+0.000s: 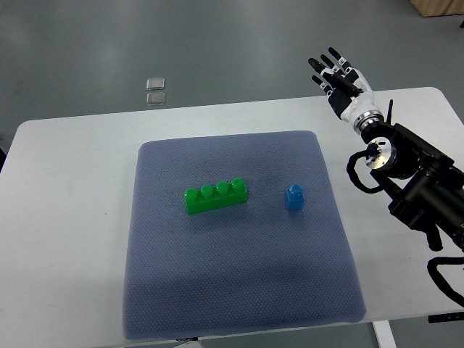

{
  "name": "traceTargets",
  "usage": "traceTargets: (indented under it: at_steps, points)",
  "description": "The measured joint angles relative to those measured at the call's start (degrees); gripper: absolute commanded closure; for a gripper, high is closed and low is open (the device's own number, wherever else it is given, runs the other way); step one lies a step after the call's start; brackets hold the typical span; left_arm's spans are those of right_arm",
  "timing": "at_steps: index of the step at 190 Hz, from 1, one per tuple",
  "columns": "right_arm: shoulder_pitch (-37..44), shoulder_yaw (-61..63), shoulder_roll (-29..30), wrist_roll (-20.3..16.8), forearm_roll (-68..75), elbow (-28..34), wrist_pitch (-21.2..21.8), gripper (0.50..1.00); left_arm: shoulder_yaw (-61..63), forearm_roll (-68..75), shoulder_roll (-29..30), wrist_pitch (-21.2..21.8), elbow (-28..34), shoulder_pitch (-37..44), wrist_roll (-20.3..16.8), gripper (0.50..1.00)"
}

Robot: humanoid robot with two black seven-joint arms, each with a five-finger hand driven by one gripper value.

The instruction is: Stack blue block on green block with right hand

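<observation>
A long green block [215, 196] with several studs lies near the middle of the grey-blue mat [239, 290]. A small blue block [295, 197] stands on the mat to its right, a short gap away. My right hand [335, 71] is raised at the table's far right edge, well beyond the blue block, its fingers spread and holding nothing. The right arm [413, 174] runs in from the right edge. No left arm shows.
The mat lies on a white table [72, 217]. Two small clear squares [155, 90] sit on the grey floor beyond the table's far edge. A wooden corner [438, 7] shows at the top right.
</observation>
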Motion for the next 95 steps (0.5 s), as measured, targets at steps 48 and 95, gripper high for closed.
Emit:
traceTargets:
  at_steps: [48, 95]
  points:
    - [0.04, 0.02, -0.11, 0.0, 0.0, 0.0, -0.41, 0.585, -0.51, -0.14, 0.0, 0.13, 0.12, -1.27, -0.21, 0.5]
    - [-0.06, 0.09, -0.17, 0.0, 0.06, 0.0, -0.43, 0.585, -0.2, -0.11, 0.0, 0.15, -0.16, -0.8, -0.21, 0.5]
